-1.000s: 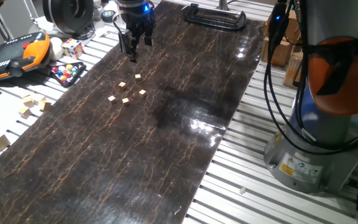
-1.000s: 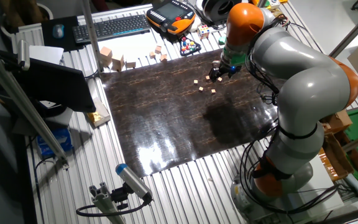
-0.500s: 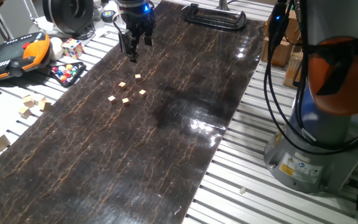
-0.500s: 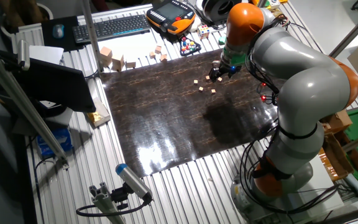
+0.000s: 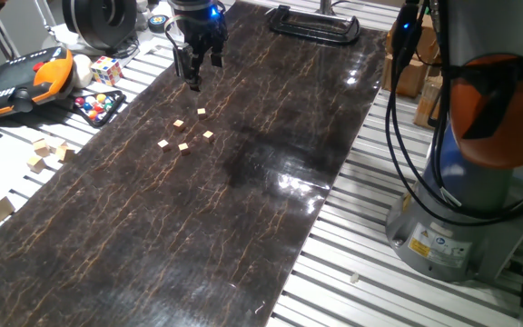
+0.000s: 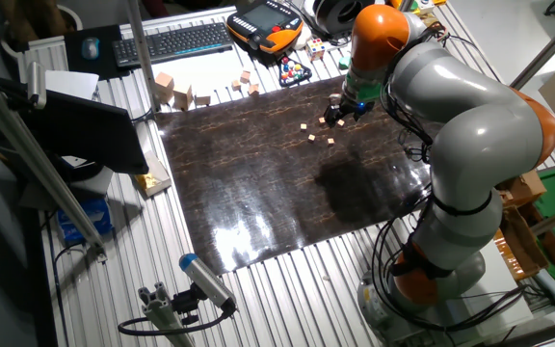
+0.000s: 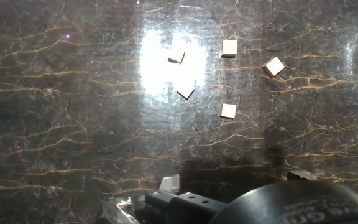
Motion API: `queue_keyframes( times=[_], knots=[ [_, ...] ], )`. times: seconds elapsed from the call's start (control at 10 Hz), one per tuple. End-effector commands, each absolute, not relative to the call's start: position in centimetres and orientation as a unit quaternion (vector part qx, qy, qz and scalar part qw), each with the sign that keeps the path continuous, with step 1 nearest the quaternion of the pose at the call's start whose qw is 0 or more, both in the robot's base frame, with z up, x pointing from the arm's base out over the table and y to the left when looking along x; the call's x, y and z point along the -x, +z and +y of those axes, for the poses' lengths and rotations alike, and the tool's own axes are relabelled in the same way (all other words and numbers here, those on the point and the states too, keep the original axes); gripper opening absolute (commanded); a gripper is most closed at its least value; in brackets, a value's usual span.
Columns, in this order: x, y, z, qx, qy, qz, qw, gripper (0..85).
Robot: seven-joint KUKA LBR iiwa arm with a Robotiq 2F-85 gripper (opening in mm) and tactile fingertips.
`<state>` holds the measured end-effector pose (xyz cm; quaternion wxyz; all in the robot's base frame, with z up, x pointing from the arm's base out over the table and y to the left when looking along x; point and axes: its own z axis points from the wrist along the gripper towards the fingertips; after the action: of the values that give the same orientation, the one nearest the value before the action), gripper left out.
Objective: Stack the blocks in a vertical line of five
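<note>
Five tiny tan blocks lie loose and apart on the dark marble-patterned board (image 5: 243, 209): one block (image 5: 202, 112) nearest the gripper, then others (image 5: 179, 124), (image 5: 208, 134), (image 5: 163, 143), (image 5: 183, 146). None rests on another. In the hand view they show ahead, spread out, such as one block (image 7: 229, 48) and another (image 7: 228, 111). My gripper (image 5: 196, 78) hangs well above the board, just beyond the cluster toward the far end, also seen in the other fixed view as the gripper (image 6: 333, 118). Its fingers look apart and hold nothing.
Left of the board lie a multicoloured puzzle cube (image 5: 106, 69), a tray of coloured balls (image 5: 98, 106), an orange teach pendant (image 5: 25, 80) and larger pale wooden blocks (image 5: 44, 154). A black clamp (image 5: 314, 22) sits at the far end. The arm's base (image 5: 461, 182) stands at the right.
</note>
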<state>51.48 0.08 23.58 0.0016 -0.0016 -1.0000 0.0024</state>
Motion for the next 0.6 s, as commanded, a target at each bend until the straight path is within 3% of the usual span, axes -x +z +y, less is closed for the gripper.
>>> queue_keyframes(
  times=[0.0,0.5],
  knots=[
    [-51.49,23.60,0.08,0.022,0.029,-0.999,0.014,0.7],
    [-51.48,23.75,0.15,0.023,0.031,-0.999,0.017,0.7]
  ],
)
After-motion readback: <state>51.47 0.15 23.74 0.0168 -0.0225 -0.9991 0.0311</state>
